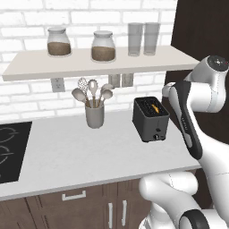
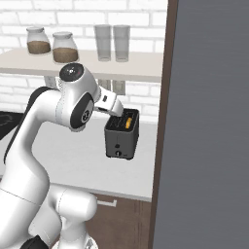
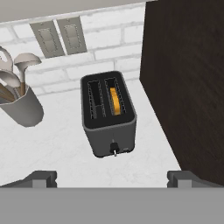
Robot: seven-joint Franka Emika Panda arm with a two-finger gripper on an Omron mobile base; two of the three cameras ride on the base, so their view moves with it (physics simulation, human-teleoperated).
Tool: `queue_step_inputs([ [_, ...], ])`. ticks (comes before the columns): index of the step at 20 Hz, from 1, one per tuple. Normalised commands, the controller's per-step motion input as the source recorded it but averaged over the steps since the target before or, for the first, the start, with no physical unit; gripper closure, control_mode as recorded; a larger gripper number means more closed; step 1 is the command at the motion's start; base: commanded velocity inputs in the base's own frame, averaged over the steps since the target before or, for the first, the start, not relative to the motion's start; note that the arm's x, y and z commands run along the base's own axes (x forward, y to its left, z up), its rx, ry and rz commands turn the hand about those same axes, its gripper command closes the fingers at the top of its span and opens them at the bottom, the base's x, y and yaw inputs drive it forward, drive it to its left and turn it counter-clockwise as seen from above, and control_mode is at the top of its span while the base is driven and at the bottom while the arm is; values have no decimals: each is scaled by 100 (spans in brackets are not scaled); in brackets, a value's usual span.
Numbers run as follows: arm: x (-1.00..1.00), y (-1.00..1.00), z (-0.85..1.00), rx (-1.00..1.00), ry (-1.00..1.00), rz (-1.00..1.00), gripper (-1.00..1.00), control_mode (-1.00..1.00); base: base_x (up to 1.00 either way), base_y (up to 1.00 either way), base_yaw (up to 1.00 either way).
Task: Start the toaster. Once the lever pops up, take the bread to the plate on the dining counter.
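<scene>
The gripper is hanging above the kitchen counter with its two fingers spread wide and nothing between them. It is looking down at the toaster, but it is not touching it.

The toaster is sitting near the back right corner of the counter, close to the dark tall cabinet. The bread is sitting down inside the right slot, with just its golden top showing. The little knob is low on the toaster's front. I think the toaster is already started, so the job is under way. Waiting for the pop, lifting the bread and carrying it to the plate are all waiting to be done.

A grey cup of spoons is standing toward the back edge of the counter, left of the toaster and well apart from it. A black stove top is lying at the counter's left end. A shelf on the white brick wall is holding two jars and two glasses.
</scene>
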Motion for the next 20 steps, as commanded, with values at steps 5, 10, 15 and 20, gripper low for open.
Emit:
queue_step_inputs([
  [5,0,0,0,0,0,0,-100,-100,0,0,0],
  [10,0,0,0,0,0,0,-100,-100,0,0,0],
  [15,0,0,0,0,0,0,-100,-100,0,0,0],
  [20,0,0,0,0,0,0,-100,-100,0,0,0],
])
